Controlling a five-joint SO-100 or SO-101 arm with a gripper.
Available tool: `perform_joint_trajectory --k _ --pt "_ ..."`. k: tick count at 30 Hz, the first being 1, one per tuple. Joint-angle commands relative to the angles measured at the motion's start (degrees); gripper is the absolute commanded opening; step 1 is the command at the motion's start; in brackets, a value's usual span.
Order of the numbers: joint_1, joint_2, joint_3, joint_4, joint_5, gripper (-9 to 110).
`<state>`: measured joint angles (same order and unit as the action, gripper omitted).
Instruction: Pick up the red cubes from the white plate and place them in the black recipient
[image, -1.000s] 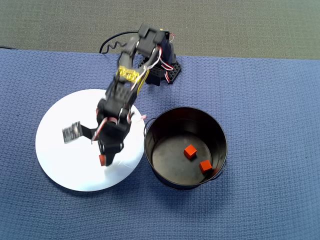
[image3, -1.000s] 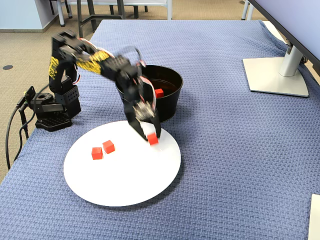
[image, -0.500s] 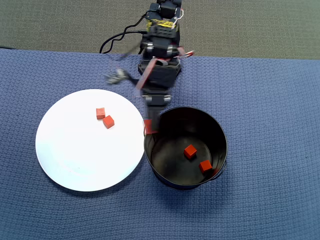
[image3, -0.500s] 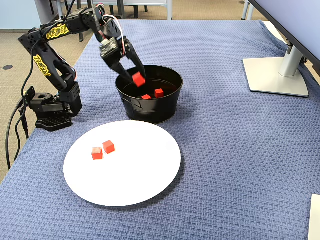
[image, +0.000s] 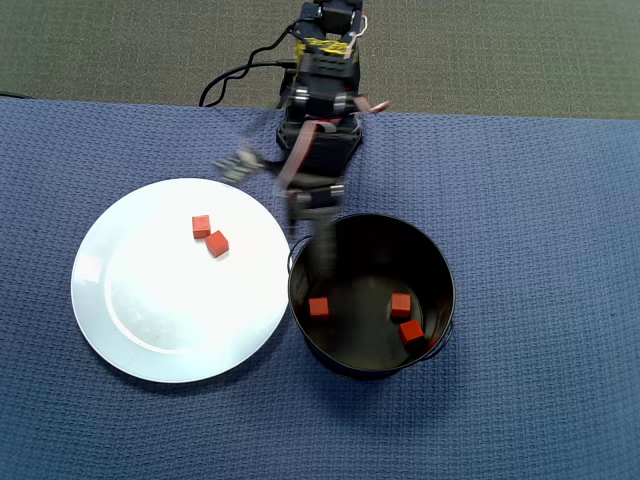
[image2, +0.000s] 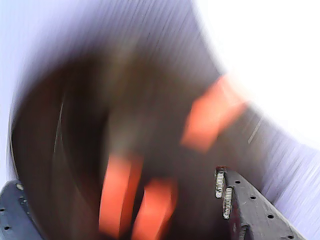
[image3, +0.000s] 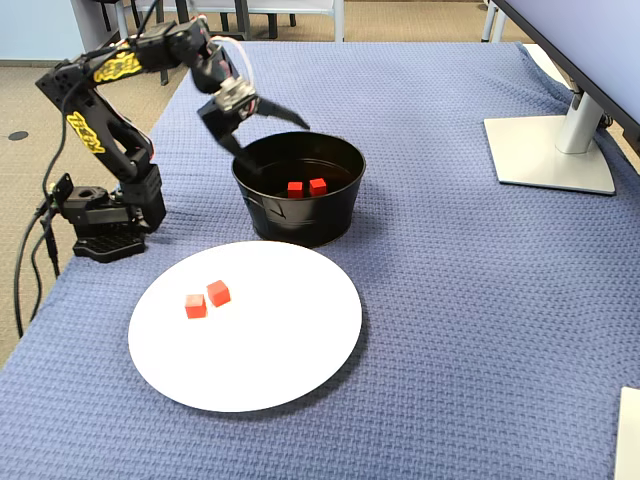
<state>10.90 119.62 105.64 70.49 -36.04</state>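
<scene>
Two red cubes (image: 201, 226) (image: 217, 243) lie close together on the white plate (image: 130, 320); the fixed view shows them too (image3: 195, 306) (image3: 218, 292). Three more red cubes (image: 318, 306) (image: 400, 304) (image: 411, 331) lie in the black recipient (image: 440, 270). My gripper (image: 275, 195) is blurred by motion, above the pot's rim on the arm's side. In the fixed view the gripper (image3: 270, 138) is open and empty over the pot (image3: 300, 215). The wrist view is smeared: the gripper (image2: 130, 200) looks into the pot (image2: 65, 150), with cubes as orange streaks (image2: 210, 115).
The plate and the pot stand side by side, almost touching, on a blue woven cloth (image: 540, 200). The arm's base (image3: 105, 225) is at the cloth's edge. A monitor foot (image3: 550, 150) stands far off in the fixed view.
</scene>
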Motion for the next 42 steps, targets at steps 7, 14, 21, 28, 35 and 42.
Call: perform_joint_trajectory --k 7,14,21,28,35,42 --pt "25.05 -9.32 -0.88 -5.89 -9.14 24" --pt "29.09 -14.85 3.60 -9.76 -19.34 26" --pt "30.50 -19.34 9.93 -22.85 -28.21 28" --pt "31.55 -23.20 9.32 -27.51 -31.82 29" --pt "31.82 -24.26 13.80 -32.43 -38.67 30" --pt "32.78 -24.08 15.73 -34.37 -42.01 30"
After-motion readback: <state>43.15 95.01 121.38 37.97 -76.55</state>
